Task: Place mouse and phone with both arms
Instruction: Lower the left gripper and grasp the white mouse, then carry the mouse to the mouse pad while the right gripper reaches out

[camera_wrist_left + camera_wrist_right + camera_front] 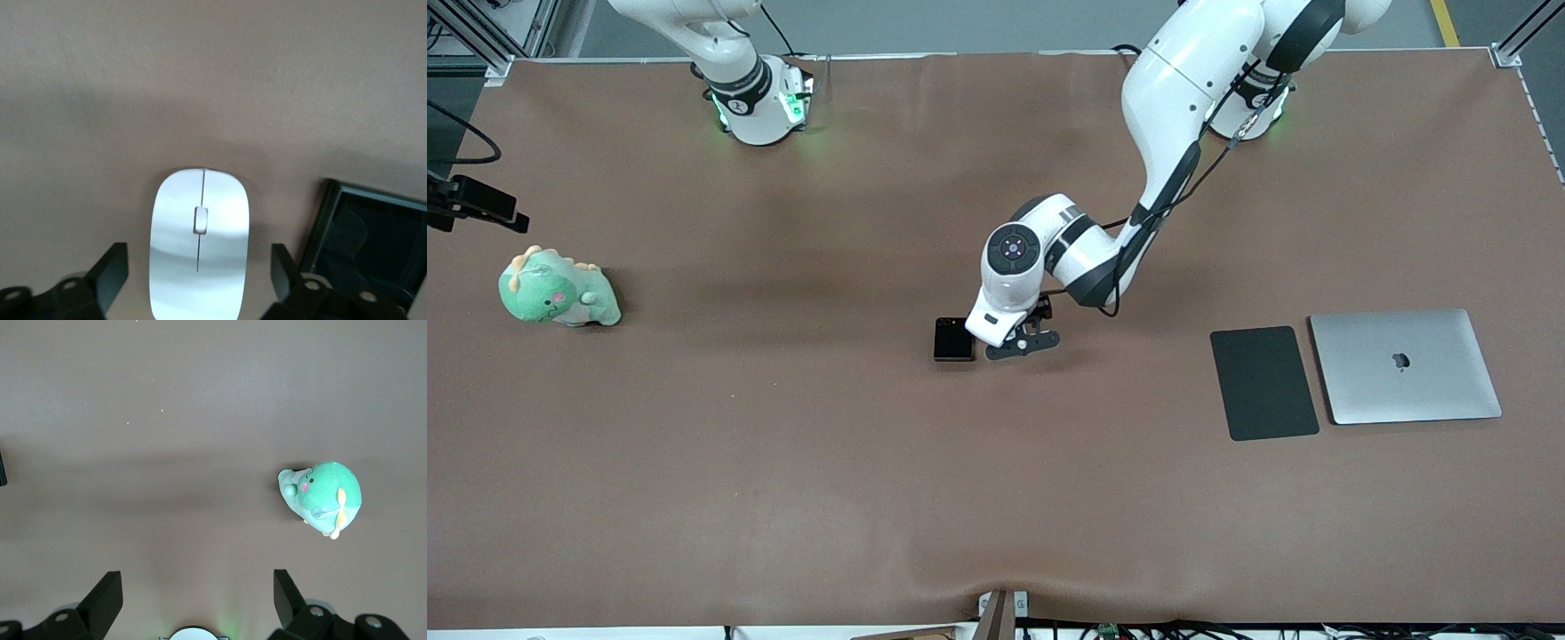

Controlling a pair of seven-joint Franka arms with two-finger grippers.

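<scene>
1. Front view: the left arm reaches down toward the middle of the brown table, and its claw sits low, just beside the phone. The phone is a small black square lying flat on the table. I can't spot the mouse from here, the arm's wrist covers that bit. Toward the left arm's end of the table there's a dark grey pad with a closed silver laptop right beside it. A green plush dinosaur stands toward the right arm's end. Of the right arm, which is just waiting, the base and a bit of the arm show, and the claw's dark fingers poke in at the left edge.

2. Left wrist view: here's the mouse, white and glossy, flat on the table, lying right between the two fingers of the left claw. The claw is spread wide, with a gap on each side of the mouse, so nothing is gripped. The phone is just beside the mouse, not touching it.

3. Right wrist view: the right claw hangs high over bare table with its fingers spread apart and nothing between them. The plush dinosaur is down there, well clear of the claw.
</scene>
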